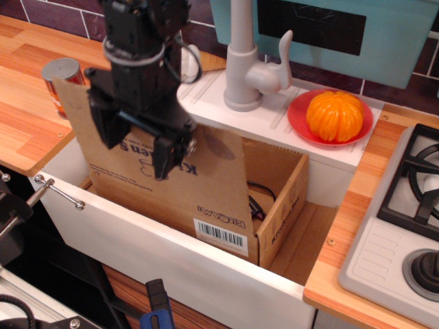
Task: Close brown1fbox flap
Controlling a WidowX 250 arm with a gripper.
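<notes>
- The brown cardboard box [274, 199] sits inside the white sink basin [171, 264] of a toy kitchen, its printed side with a barcode label facing the front.
- Its large cardboard flap [212, 181] stands raised nearly upright along the box's front edge, leaning slightly, with printed lettering showing upside down on its outer face.
- The black robot hand [159, 140] is at the upper part of the flap, its dark fingers [164, 156] lying against the flap's outer face; whether it is clenched on the cardboard or released, I cannot tell.
- The black arm rises from the hand towards the top edge of the view, in front of the back wall.
- Inside the box, only a bit of black cable [259, 192] and part of a black block show past the flap's right edge; the rest of the contents is hidden.
- A grey toy tap [250, 65] stands on the white ledge behind the basin.
- Right of the tap, an orange toy pumpkin [334, 115] rests on a red round plate [298, 118].
- A silver-topped red can [60, 79] stands on the wooden worktop [27, 123] at the left, just behind the flap's upper left corner.
- A black stove burner [415, 185] lies at the right edge, on a pale grey hob.
- A teal panel with a dark window [312, 24] hangs on the purple tiled wall.
</notes>
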